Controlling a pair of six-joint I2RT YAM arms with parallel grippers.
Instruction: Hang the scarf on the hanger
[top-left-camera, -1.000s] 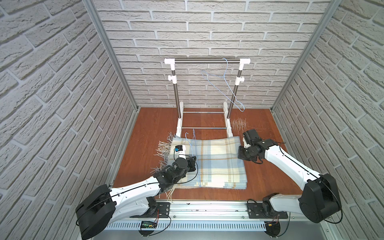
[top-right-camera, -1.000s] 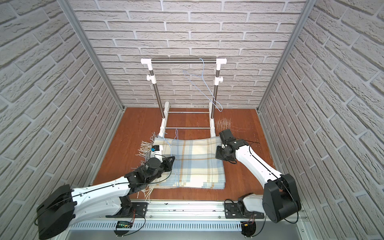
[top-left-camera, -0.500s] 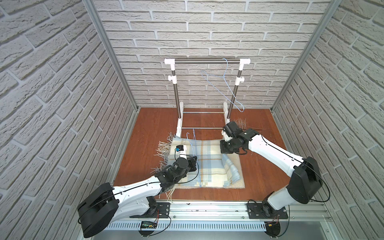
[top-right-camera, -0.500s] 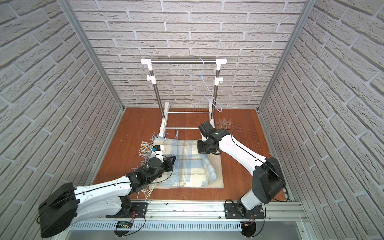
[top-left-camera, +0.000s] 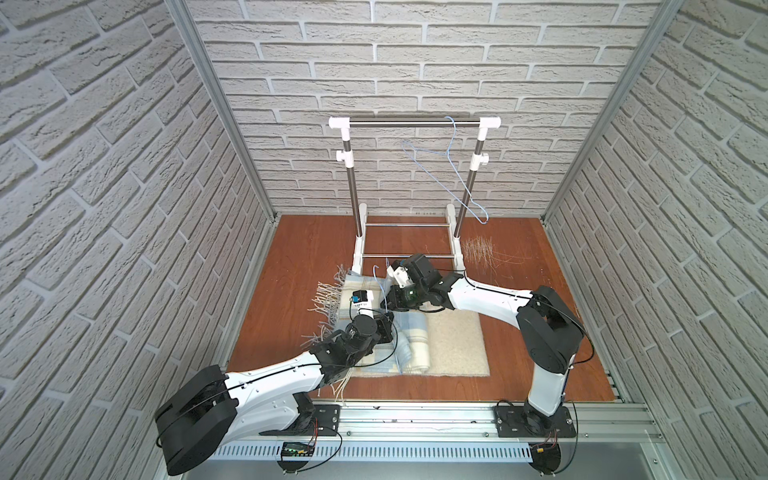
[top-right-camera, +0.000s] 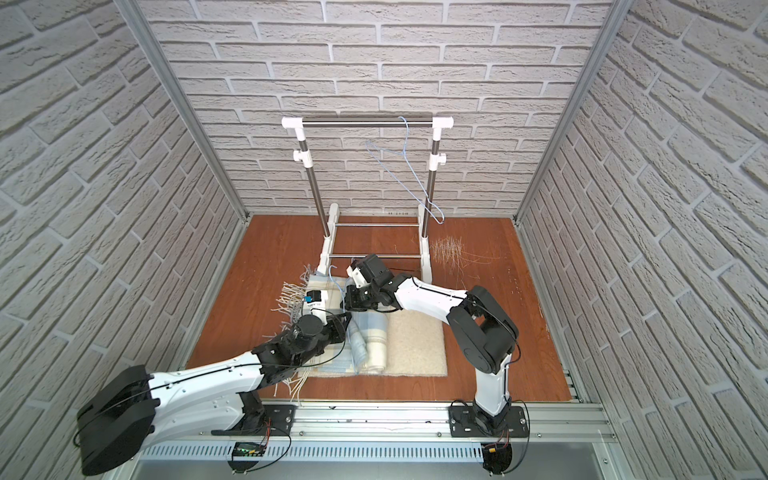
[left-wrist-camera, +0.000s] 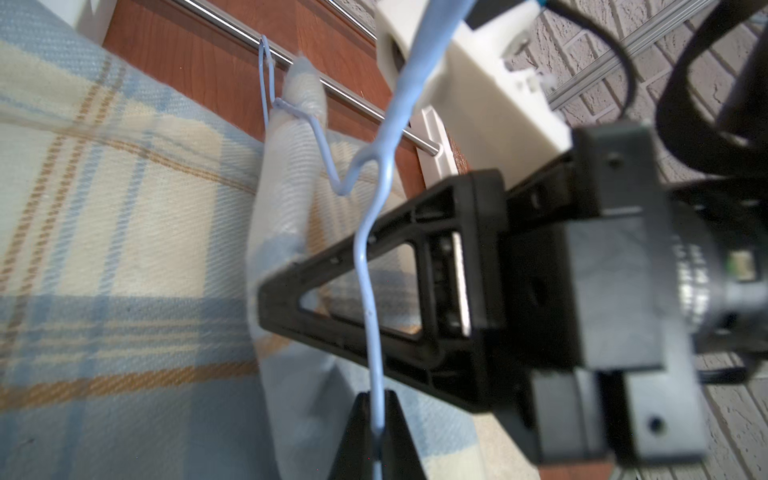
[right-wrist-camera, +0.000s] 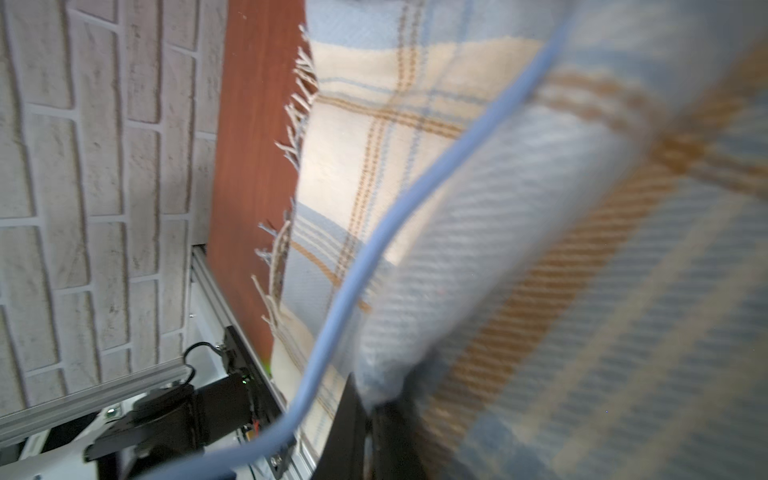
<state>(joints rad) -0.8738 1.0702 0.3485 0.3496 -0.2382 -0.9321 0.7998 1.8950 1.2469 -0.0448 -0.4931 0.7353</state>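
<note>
The left tool (left-wrist-camera: 376, 434) clamps tight on a thin light-blue wire hanger (left-wrist-camera: 419, 62) over the cream-and-blue plaid fringed scarf (left-wrist-camera: 124, 187). The right tool (right-wrist-camera: 374, 415) pinches a scarf fold just beside that wire.

Right tool (top-left-camera: 387, 308) has dragged scarf (top-left-camera: 411, 340) edge leftward.

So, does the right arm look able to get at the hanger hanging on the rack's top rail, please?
Probably not yet: the right fingers are shut on the scarf down low, and that hanger hangs well above and behind them. Once released, the way up looks free.
</note>
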